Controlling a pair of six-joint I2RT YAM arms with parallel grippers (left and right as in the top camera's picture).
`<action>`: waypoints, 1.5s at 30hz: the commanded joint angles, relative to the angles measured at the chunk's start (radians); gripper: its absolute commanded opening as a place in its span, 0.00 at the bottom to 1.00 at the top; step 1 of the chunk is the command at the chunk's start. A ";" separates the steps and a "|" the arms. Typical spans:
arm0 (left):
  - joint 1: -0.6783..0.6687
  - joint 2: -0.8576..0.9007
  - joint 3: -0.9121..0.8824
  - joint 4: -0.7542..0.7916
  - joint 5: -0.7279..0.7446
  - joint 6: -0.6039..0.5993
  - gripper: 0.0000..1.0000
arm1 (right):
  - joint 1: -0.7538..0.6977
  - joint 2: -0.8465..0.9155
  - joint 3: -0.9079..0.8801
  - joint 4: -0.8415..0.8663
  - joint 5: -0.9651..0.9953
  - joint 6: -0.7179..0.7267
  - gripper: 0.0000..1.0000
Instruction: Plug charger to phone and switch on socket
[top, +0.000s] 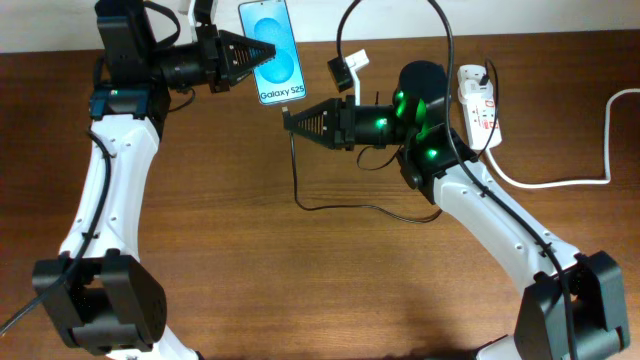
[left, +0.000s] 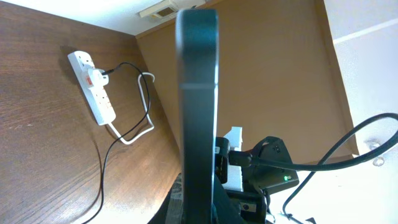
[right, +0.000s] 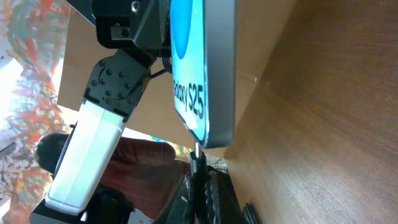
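The phone (top: 272, 50), cyan screen reading "Galaxy S25", is held above the table by my left gripper (top: 250, 52), which is shut on its side. In the left wrist view the phone (left: 199, 93) shows edge-on. My right gripper (top: 291, 118) is shut on the charger plug (right: 198, 163), whose metal tip is just short of the phone's bottom edge (right: 214, 140). The black charger cable (top: 330, 205) loops over the table. The white socket strip (top: 480, 100) lies at the back right; it also shows in the left wrist view (left: 93, 84) with a white plug in it.
The thick white cord (top: 560, 178) runs from the socket to the right table edge. My right gripper's wrist camera is near the phone. Brown wooden table (top: 300, 290).
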 joint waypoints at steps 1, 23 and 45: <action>0.000 0.001 0.013 0.009 0.000 -0.006 0.00 | 0.005 -0.005 0.003 0.016 -0.010 -0.006 0.04; -0.001 0.001 0.013 0.009 0.002 -0.006 0.00 | 0.005 -0.004 0.003 0.026 0.017 0.020 0.04; -0.001 0.001 0.013 0.009 0.005 -0.006 0.00 | 0.005 -0.004 0.003 0.030 0.064 0.019 0.04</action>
